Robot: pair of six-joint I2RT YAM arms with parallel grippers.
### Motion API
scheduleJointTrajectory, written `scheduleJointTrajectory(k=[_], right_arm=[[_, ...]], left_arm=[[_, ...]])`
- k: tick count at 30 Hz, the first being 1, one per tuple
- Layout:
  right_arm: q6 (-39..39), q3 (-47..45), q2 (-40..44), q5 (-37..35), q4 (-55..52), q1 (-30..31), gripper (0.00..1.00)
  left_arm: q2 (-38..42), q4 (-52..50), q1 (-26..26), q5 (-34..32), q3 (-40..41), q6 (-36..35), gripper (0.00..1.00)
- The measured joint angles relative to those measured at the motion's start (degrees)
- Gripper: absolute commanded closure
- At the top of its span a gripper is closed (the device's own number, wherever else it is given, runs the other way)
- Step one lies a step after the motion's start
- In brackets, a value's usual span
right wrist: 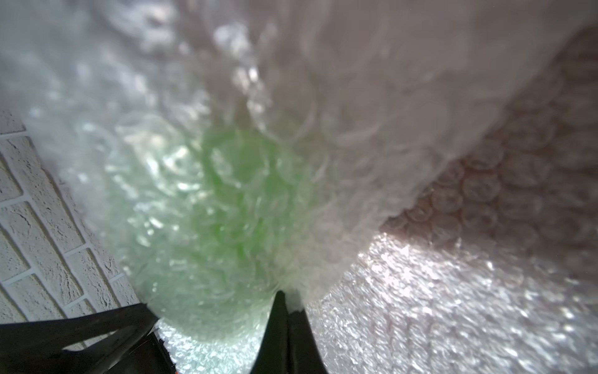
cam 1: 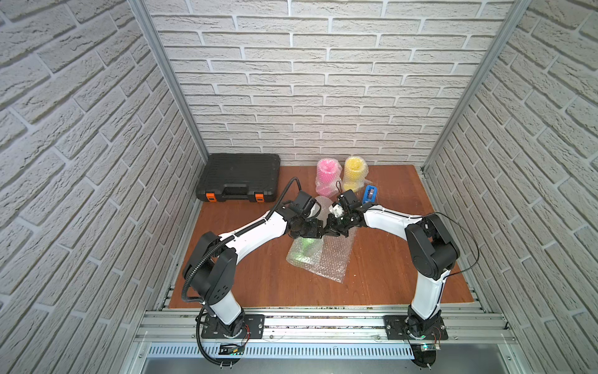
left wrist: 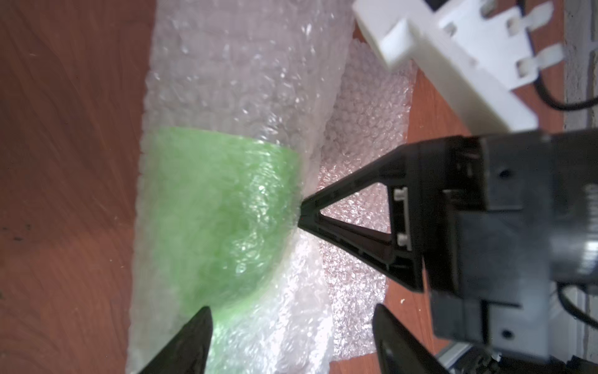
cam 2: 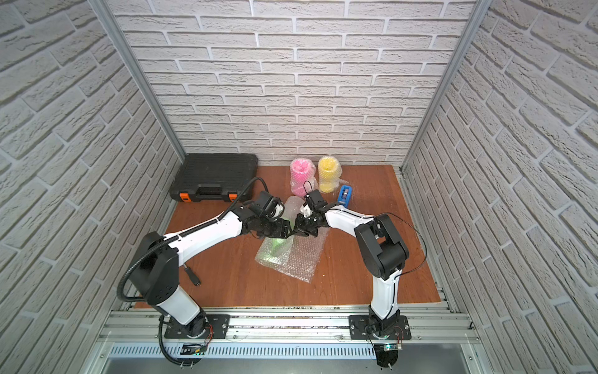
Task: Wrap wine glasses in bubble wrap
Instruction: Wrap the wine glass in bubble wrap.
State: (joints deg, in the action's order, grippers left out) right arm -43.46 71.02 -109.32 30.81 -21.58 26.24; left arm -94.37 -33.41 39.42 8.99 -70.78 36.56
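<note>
A lime green wine glass lies on its side at the table's middle, rolled inside a sheet of bubble wrap. My left gripper hovers open over the wrapped bowl, its fingers straddling the roll. My right gripper is shut, pinching a fold of the wrap beside the green glass. The pink wine glass and the yellow wine glass stand wrapped in bubble film at the back of the table.
A blue tape dispenser stands just behind the right wrist. A black tool case with orange latches lies at the back left. Brick-patterned walls close in three sides of the brown table.
</note>
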Motion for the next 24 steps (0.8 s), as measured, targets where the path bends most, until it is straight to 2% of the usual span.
scheduleJointTrajectory(k=[6, 11, 18, 24], right_arm=[[0.28, -1.01, 0.00, -0.63, 0.04, -0.37, 0.97], [0.37, -2.25, 0.00, -0.76, 0.74, -0.94, 0.97], [0.31, -4.26, -0.07, -0.98, 1.68, -2.10, 0.97], [0.24, -4.85, -0.09, -1.01, 2.29, -2.97, 0.96]], left_arm=[[-5.11, -7.58, -0.26, -6.12, -8.04, -5.03, 0.02], [-12.52, -11.98, -0.68, -7.89, -14.40, -9.05, 0.02], [-19.58, -13.86, -1.53, -4.96, -20.17, -12.26, 0.02], [-21.55, -13.29, -2.58, -0.63, -20.17, -12.41, 0.04]])
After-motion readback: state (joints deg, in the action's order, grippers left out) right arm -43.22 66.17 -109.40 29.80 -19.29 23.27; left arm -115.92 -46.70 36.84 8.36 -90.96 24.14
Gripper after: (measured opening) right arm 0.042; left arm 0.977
